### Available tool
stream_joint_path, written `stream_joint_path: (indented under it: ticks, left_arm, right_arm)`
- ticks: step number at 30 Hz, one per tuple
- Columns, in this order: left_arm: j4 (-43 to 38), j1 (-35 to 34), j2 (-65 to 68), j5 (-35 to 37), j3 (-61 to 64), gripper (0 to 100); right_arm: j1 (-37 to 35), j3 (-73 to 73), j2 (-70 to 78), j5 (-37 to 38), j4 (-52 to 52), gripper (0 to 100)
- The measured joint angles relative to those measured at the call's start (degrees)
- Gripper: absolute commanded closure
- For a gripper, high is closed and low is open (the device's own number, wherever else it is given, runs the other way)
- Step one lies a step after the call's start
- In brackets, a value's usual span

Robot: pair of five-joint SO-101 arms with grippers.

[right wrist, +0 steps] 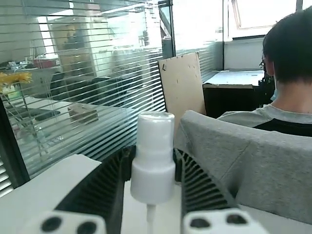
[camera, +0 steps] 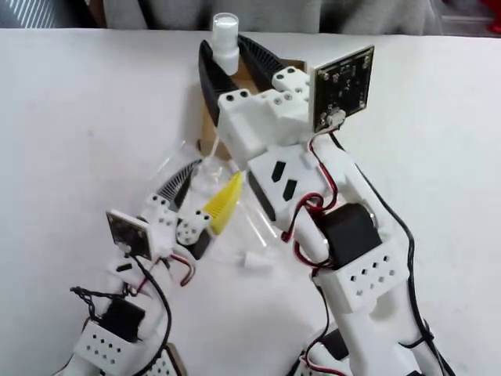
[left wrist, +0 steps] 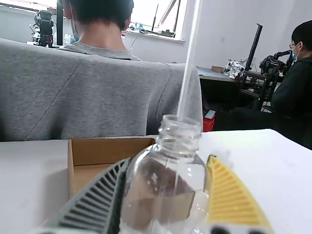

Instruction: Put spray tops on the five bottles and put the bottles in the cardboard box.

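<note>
White table (camera: 70, 117), cardboard box (camera: 300, 64) near its far edge. Left hand (camera: 213, 174) closed on a clear uncapped bottle (camera: 208, 180) mid-table, just before the box. Right hand (camera: 225, 48) clamps a white spray top (camera: 225, 33) above it, with the dip tube (left wrist: 187, 63) entering the bottle neck.

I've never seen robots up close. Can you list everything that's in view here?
bottle: one, clear, held just in front of the box
spray top: one, white, held above the bottle, its tube running down to the bottle's neck
box: one, brown cardboard, on the table
small piece: one, white, on the table between the arms
table: one, white
left gripper: black and yellow fingers, shut on the bottle
right gripper: black fingers, shut on the spray top
</note>
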Motion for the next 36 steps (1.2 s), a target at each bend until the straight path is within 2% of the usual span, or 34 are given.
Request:
stream_joint_path:
  ticks: [6, 11, 19, 36]
  left_arm:
    - [0.0, 0.0, 0.0, 0.0, 0.0, 89]
    - [0.0, 0.0, 0.0, 0.0, 0.0, 89]
    - [0.0, 0.0, 0.0, 0.2, 0.0, 89]
    - [0.0, 0.2, 0.0, 0.2, 0.0, 89]
  right_arm:
    - [0.0, 0.7, -0.4, 0.0, 0.0, 98.4]
    - [-0.1, 6.7, -4.1, 0.0, -0.4, 98.4]
    - [-2.8, 18.5, -10.5, 0.0, -6.6, 98.4]
    - [-6.2, 33.3, -20.2, 0.0, -7.4, 98.4]
